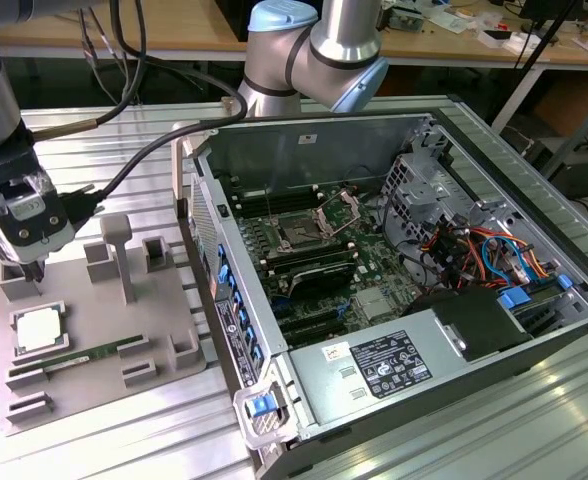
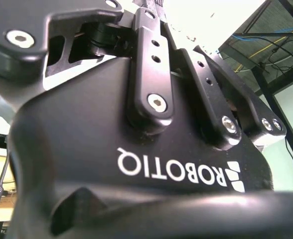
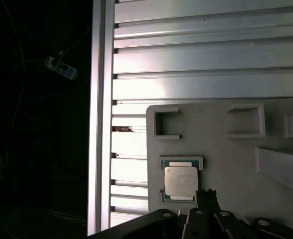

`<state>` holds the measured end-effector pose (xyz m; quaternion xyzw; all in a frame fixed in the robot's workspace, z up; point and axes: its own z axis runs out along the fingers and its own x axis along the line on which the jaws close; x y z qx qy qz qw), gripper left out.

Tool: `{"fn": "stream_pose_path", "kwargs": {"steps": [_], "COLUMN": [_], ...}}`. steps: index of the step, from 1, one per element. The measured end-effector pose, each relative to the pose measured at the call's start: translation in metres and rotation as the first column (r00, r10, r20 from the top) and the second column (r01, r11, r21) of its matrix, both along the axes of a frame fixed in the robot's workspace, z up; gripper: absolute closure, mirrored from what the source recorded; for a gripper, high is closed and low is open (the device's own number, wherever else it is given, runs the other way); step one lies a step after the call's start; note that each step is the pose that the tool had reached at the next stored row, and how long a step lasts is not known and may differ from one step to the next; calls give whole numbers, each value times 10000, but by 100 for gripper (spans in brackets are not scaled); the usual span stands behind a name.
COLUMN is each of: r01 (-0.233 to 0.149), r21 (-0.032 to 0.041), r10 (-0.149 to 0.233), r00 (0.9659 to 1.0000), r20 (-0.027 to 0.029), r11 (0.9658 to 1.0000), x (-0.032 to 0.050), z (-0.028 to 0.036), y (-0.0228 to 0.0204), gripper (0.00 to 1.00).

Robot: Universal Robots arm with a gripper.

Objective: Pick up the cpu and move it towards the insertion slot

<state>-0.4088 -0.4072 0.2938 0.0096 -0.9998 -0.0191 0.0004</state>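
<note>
Exterior view: gripper (image 1: 36,268), fingers together on nothing, hangs over the grey fixture plate (image 1: 94,395) just beside the cpu (image 1: 42,330), which lies untouched in its locating nest, presumably to fix its pick pose; insertion slot (image 1: 299,236) sits well apart inside the open computer case (image 1: 304,135).

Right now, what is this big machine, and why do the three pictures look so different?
It is a silver-and-blue robot arm with a black grabbing tool at its end. The exterior view comes from a camera off the arm. Two cameras ride on the arm: the second wrist view shows the tool's body close up, the first wrist view looks straight down. On the ribbed metal table lies a grey holder plate with a small square silver-topped cpu and a long green memory stick. Beside it sits an open computer case with the dark square insertion slot inside. The tool hangs near the cpu, which is not picked up yet.
</note>
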Motion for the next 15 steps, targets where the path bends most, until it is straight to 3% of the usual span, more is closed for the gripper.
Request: {"fn": "stream_pose_path", "kwargs": {"steps": [10,15], "r01": [0,0], "r21": [1,0], "r10": [0,0], "r00": [10000,10000], "r20": [1,0], "r11": [10000,10000], "x": [-3,-17], "z": [-25,-82], "y": [0,0], "gripper": [89,89]}}
